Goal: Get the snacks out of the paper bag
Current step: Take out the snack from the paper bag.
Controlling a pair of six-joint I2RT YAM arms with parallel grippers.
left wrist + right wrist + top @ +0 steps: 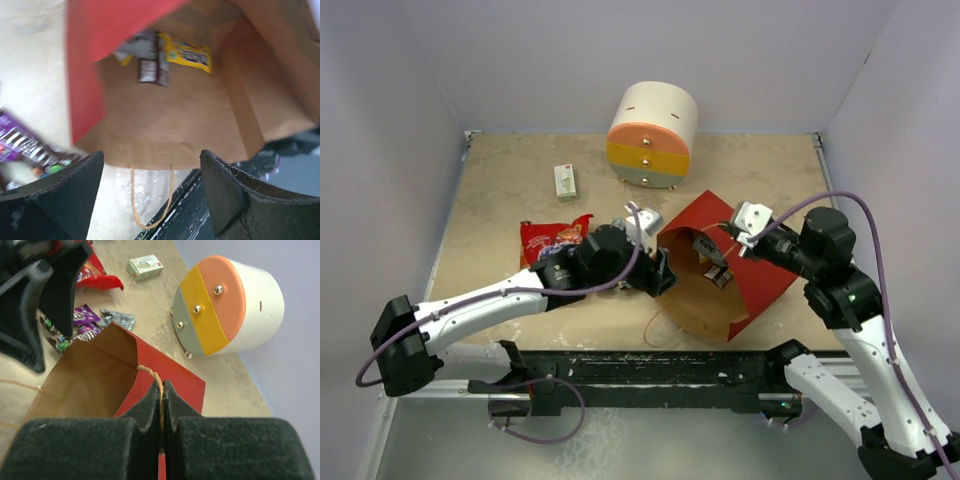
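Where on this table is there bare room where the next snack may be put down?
Bare table lies between the left wall and the small box, and behind the paper bag, right of the drawer unit. It is crowded between the chip bag and the bag's mouth: the left gripper and loose wrappers sit there.

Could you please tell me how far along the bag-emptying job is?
Done: the red chip bag and some small wrappers lie outside the paper bag. In hand: the right gripper pinches its handle; the left gripper, open, faces its mouth. Left: a yellow wrapper and dark brown wrappers inside.
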